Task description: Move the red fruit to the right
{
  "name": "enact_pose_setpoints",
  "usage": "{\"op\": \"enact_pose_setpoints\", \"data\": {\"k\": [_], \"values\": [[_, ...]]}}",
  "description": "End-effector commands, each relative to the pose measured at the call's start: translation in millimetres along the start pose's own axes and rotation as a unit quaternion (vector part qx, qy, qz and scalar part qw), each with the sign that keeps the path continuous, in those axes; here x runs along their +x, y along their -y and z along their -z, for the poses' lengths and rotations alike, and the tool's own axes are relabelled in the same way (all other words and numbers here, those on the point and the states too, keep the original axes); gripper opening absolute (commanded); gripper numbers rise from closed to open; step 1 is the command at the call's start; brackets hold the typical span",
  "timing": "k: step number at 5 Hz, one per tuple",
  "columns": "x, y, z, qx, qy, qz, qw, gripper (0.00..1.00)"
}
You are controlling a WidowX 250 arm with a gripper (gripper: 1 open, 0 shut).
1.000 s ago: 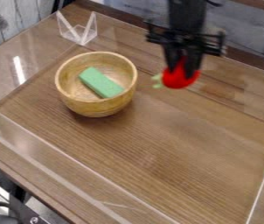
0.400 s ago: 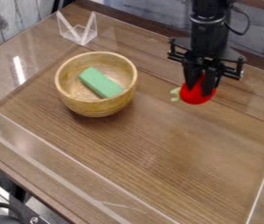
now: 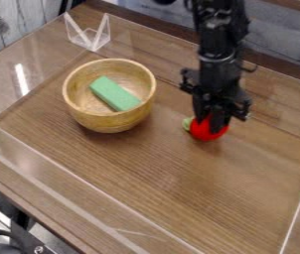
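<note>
Red fruit point(image 3: 208, 127) clamped in my gripper point(image 3: 210, 121), low at the tabletop right of wooden bowl point(image 3: 109, 95) | risk: round, may roll bowlward once I let go

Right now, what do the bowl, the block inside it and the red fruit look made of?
Bowl: light wood, smooth matte, faint grain visible. Green block: flat, uniform colour, possibly foam or plastic. Red fruit: matte, likely plush toy; mostly covered by the gripper.
</note>
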State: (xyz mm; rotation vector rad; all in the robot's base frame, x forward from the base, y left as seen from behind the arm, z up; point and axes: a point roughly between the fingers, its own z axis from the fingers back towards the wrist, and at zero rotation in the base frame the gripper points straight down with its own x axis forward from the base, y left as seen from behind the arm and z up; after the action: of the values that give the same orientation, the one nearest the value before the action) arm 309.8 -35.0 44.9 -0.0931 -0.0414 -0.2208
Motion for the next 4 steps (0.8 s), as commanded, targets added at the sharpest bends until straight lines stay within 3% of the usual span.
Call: {"op": "enact_pose_setpoints", "data": {"k": [1,2,3,4], "values": [[8.8,-4,-3.2,0.001,0.022,0.019,0.9996,0.0],[10.5,-6,3.5,-0.002,0.023,0.031,0.9993,1.0],[11.7,-9,5.2,-0.005,0.026,0.036,0.999,0.0],[19.9,-7,0.1,-0.005,0.032,0.016,0.9994,0.0]]}}
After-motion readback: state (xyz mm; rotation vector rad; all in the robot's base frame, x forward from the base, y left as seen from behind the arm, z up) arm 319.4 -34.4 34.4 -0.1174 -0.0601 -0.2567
